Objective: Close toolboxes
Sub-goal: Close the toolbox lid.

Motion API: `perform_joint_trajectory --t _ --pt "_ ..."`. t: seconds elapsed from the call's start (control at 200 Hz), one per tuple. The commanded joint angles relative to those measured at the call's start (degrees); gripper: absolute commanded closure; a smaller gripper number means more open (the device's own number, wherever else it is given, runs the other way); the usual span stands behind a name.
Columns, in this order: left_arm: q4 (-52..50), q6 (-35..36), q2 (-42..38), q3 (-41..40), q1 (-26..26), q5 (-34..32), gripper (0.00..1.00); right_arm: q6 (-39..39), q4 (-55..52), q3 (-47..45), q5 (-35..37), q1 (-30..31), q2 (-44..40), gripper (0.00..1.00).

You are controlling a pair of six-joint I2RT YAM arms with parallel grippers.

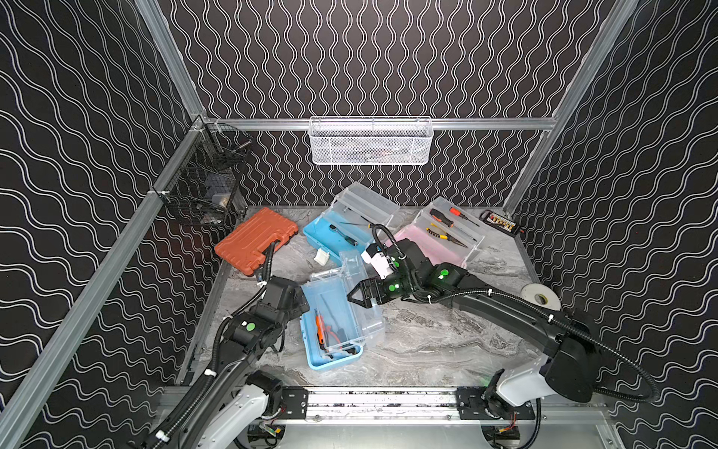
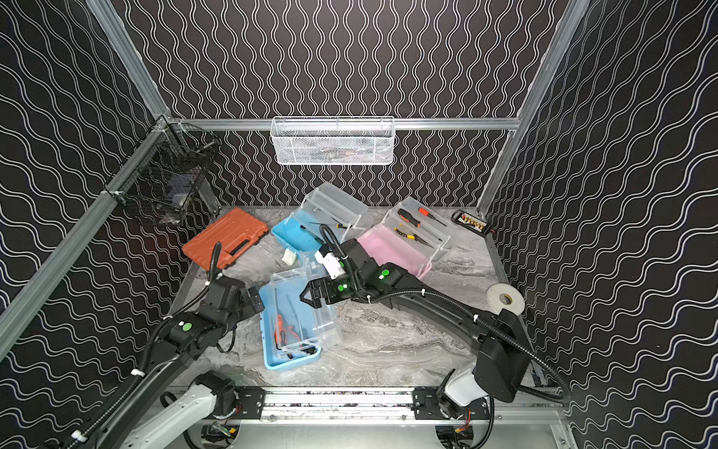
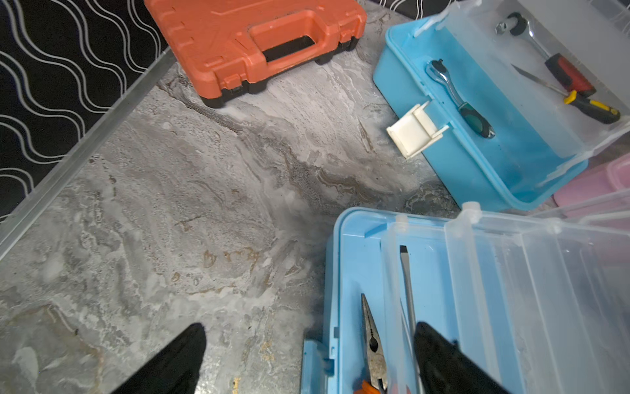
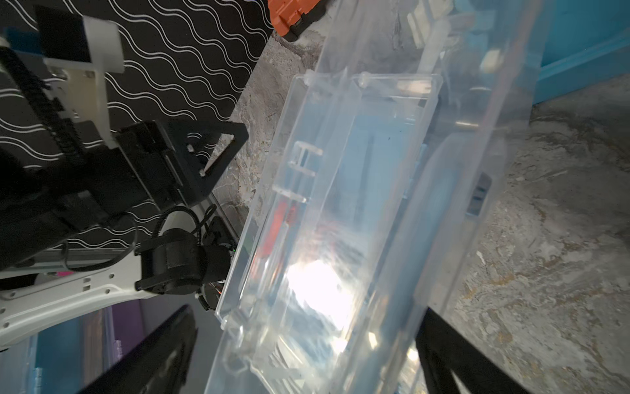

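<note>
One grey marbled tabletop [image 1: 427, 342] (three toolboxes [image 1: 332, 361] open); black wavy-patterned walls [image 1: 369, 58]

Top views evenly lit and sharp; white glare blurs the clear lid [image 4: 317, 283] up close.

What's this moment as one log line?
near blue toolbox: lid up; left gripper: open at its rim; right gripper: open around lid; pink toolbox: open
</note>
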Motion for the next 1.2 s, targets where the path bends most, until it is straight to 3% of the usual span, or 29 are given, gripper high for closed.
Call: perform_joint_trajectory --t 0.0,0.205,0.405,0.571,0.806,1.191 --pt "-2.5 -2.5 -2.3 -0.8 0.0 -3.7 0.01 -2.8 -3.1 2.6 5.5 2.7 1.4 0.01" --pt "-3.4 -2.7 -1.5 -0.3 0.0 -4.4 0.01 -4.7 -5.1 7.7 8.1 7.2 5.5 0.01" --pt "-1.5 -3.7 -3.6 -1.2 0.0 -3.9 0.01 -4.3 -3.0 9.1 4.8 8.6 8.4 0.01" --pt "-1.7 -3.4 -2.3 -1.3 0.0 -3.1 0.01 -3.3 -1.9 8.4 5.6 8.7 9.0 0.01" --pt "-0.8 -5.3 -2.0 -5.2 0.0 -1.6 0.01 -0.8 -2.9 6.1 13.7 6.9 8.0 0.01" --pt "0.7 -7.5 2.2 -9.1 0.0 -0.9 0.01 -0.8 -3.0 6.2 13.8 5.4 12.4 0.01"
